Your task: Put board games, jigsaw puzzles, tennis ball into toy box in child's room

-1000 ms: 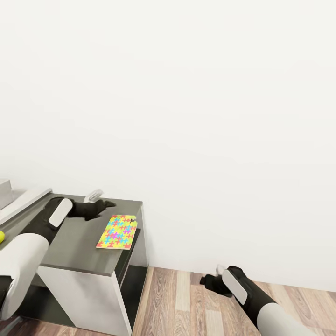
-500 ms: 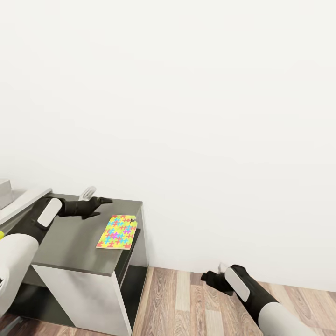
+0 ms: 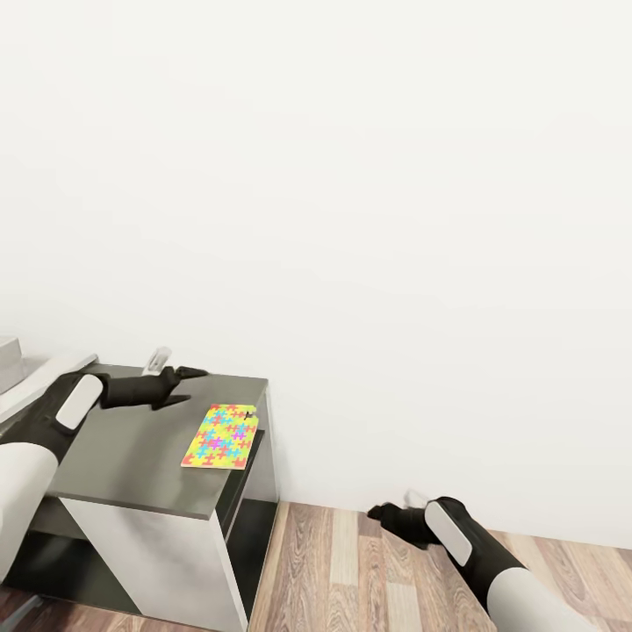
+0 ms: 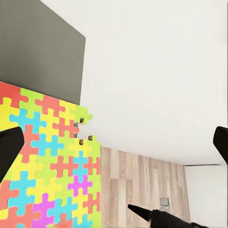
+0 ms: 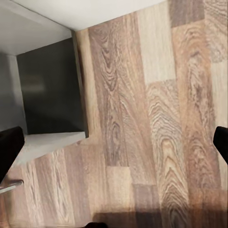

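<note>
A puzzle [image 3: 220,436] lies flat on the dark cabinet [image 3: 132,465], its far corner overhanging the edge beside the wall [image 3: 369,219]. The left gripper [image 3: 175,379] hovers just behind it, jaws spread wide and empty; in the left wrist view the puzzle [image 4: 47,166] sits between the fingertips. The right gripper [image 3: 386,513] hangs low over the plank floor [image 3: 351,570], also open and empty. Risk: a thin flat gives little to pinch, so closing fingers may push it off the edge. Nothing blocks the approach.
</note>
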Available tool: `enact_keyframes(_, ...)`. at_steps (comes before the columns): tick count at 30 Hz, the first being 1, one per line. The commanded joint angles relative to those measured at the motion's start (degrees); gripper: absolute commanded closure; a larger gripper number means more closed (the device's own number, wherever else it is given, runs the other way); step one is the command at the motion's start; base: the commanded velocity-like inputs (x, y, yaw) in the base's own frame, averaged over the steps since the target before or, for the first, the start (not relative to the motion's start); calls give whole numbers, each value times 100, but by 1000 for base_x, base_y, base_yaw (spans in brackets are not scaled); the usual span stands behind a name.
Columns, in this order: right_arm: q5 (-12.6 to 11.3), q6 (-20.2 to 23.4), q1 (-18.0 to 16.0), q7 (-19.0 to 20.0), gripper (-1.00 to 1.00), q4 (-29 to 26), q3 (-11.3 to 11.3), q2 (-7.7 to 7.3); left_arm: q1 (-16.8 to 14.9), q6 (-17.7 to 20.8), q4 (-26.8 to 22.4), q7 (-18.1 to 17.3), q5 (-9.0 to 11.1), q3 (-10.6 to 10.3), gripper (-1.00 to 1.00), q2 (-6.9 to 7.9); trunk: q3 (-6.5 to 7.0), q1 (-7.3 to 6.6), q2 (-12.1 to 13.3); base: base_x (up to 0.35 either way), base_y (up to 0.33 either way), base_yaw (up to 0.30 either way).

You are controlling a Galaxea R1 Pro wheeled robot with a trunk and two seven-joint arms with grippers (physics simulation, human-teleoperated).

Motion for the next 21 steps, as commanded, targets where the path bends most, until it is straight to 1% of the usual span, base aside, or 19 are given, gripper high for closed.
enact_keyframes(1, -56, 15, -4, 13, -100, -14, 33, -11, 8, 4, 2, -165, -23, -20, -100, 37, -6, 0, -3, 0, 0, 0)
enact_keyframes(5, -59, 35, -30, 210, -100, -43, -63, -28, 58, 9, 3, -644, -26, -19, -100, 124, -6, 0, -3, 0, 0, 0)
enact_keyframes(6, -61, 55, -47, 270, -100, -94, -164, -57, 78, 11, 3, -859, -26, -19, -100, 156, -6, 0, -3, 0, 0, 0)
enact_keyframes(8, -62, 95, -58, 308, -100, -183, -295, -80, 96, 12, 3, -1040, -32, -19, -100, 184, -6, 0, -3, 0, 0, 0)
enact_keyframes(9, -63, 162, -65, 332, -100, -315, -443, -95, 111, 12, 3, -1182, -35, -19, -100, 206, -6, 0, -3, 0, 0, 0)
enact_keyframes(11, -66, 255, -69, 348, -100, -511, -597, -105, 123, 12, 3, -1288, -35, -16, -100, 225, -6, 0, -3, 0, 0, 0)
enact_keyframes(12, -67, 366, -67, 359, -100, -763, -749, -108, 131, 13, 3, -1361, -36, -14, -100, 246, -6, 0, -3, 0, 0, 0)
enact_keyframes(15, -64, 519, -59, 367, -100, -1155, -972, -94, 138, 13, 3, -1427, -32, -11, -100, 275, -6, 0, -3, 0, 0, 0)
enact_keyframes(16, -58, 578, -53, 363, -100, -1379, -1088, -82, 141, 13, 3, -1452, -30, -9, -100, 287, -6, 0, -3, 0, 0, 0)
enact_keyframes(18, -44, 626, -47, 356, -100, -1612, -1182, -66, 147, 13, 3, -1480, -29, -5, -100, 299, -6, 0, -3, 0, 0, 0)
enact_keyframes(21, -31, 662, -44, 348, -100, -1759, -1232, -49, 151, 13, 3, -1522, -28, -3, -100, 312, -6, 0, -3, 0, 0, 0)
